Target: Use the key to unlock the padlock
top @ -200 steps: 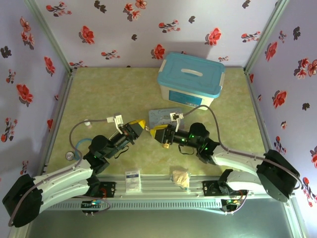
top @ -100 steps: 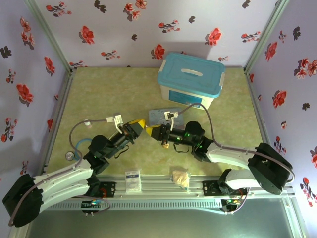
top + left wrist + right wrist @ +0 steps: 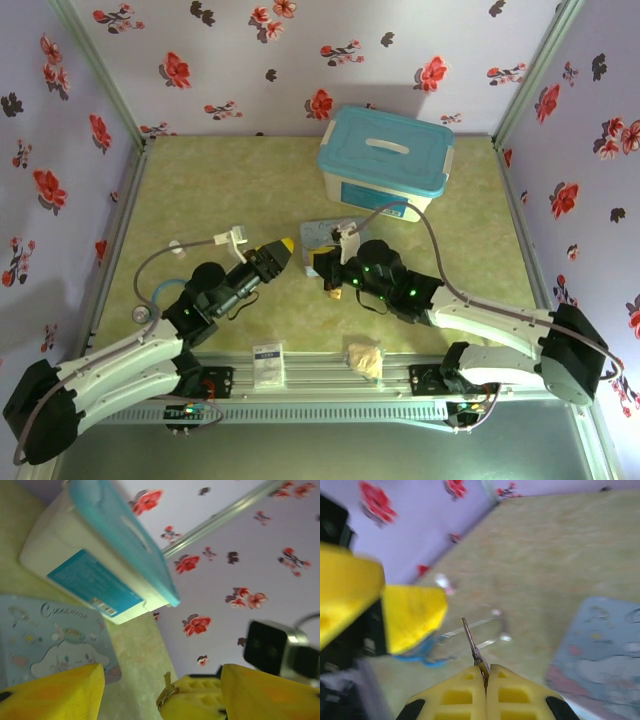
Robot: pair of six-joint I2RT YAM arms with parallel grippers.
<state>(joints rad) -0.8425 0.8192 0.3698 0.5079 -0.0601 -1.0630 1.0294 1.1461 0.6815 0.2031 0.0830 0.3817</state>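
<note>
now that the left gripper (image 3: 282,249) has let go and drawn back from the meeting point over the table (image 3: 220,190), the key (image 3: 470,638) sits with the right gripper (image 3: 486,675) alone: a second ago the two sets of yellow fingertips were nose to nose, the left pinched shut and the right standing apart, and those roles are now swapped. the left jaws stand well apart with nothing held between them, while the right fingers are pressed fully together on the key, whose thin dark shaft pokes out past their tips. i read this as a finished handover, so the key can be carried to the padlock (image 3: 335,293), which i take to be the small gold speck that seems to lie on the table just beside the right gripper, and the left gripper is free to steady it. much stays unclear, though. the speck is too small from above to show a shackle or a keyhole, so i cannot tell which way it faces, or be sure it is the lock. the key's head is buried between the right fingers, and the right wrist view is smeared, so its tip and exact angle are hard to judge. the blue cartoon tin (image 3: 55,640) is partly covered by the right arm from above.
</note>
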